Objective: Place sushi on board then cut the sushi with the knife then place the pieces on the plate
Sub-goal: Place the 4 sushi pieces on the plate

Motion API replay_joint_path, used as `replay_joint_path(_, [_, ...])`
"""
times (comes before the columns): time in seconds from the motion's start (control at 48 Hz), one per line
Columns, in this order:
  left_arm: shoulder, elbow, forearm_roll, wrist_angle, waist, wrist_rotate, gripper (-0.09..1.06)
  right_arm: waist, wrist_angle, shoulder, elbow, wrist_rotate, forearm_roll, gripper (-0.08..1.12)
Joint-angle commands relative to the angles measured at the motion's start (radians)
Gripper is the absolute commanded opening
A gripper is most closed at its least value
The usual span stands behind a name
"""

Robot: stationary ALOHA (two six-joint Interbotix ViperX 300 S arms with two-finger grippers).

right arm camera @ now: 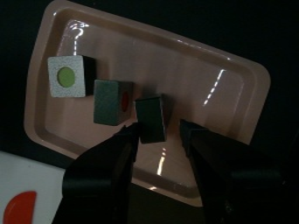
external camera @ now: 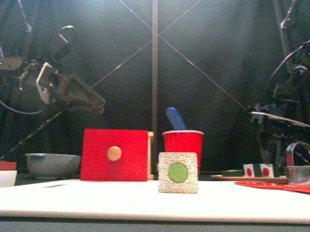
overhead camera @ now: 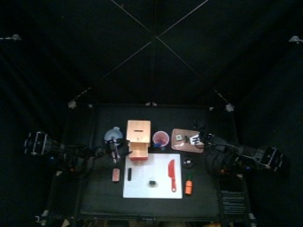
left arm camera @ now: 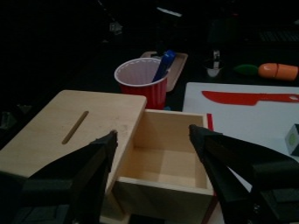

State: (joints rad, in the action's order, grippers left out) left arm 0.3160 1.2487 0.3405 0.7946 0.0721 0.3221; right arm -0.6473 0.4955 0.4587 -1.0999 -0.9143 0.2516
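**Three pieces on the tray, one on the board**

The tabletop (overhead camera: 101, 202) carries the white cutting board (overhead camera: 140, 168) at its middle, where both arms can reach it. The wooden box (overhead camera: 140, 140) stands behind the board. The left claw (left arm camera: 152, 149) hangs over the box's open drawer with its jaws spread and empty, probably parked clear of the work.

The pink tray (right arm camera: 222, 79) lies back right, on the right arm's side. The right claw (right arm camera: 163, 144) hovers low over it, jaws apart and gripping nothing, at the end of a row of three sushi pieces (right arm camera: 111, 99), so this looks like the placing step. The red knife (overhead camera: 172, 171) lies flat on the board, in nobody's grip. One last sushi piece (external camera: 179, 172) stands on the board near its front edge and is likely the next pick.

I cannot tell whether the block nearest the right claw touches a jaw. From above, the right arm makes the tray's load hard to read.
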Motion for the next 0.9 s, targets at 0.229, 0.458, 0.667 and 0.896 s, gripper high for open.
replay_joint_path(0.229, [0.005, -0.032, 0.002, 0.003, 0.003, 0.000, 0.98, 0.457, -0.014, 0.048, 0.150, 0.014, 0.043, 0.79])
replay_joint_path(0.458, [0.005, -0.044, 0.002, 0.003, 0.015, -0.003, 0.98, 0.790, 0.002, -0.344, 0.468, 0.020, 0.135, 0.79])
replay_joint_path(0.667, [0.003, -0.055, 0.002, 0.003, 0.005, -0.006, 0.98, 0.884, 0.009, -0.552, 0.699, 0.183, 0.066, 0.79])
replay_joint_path(0.896, [0.003, -0.051, 0.034, 0.003, -0.012, -0.005, 0.98, 0.902, 0.017, -0.652, 0.793, 0.325, -0.057, 0.79])
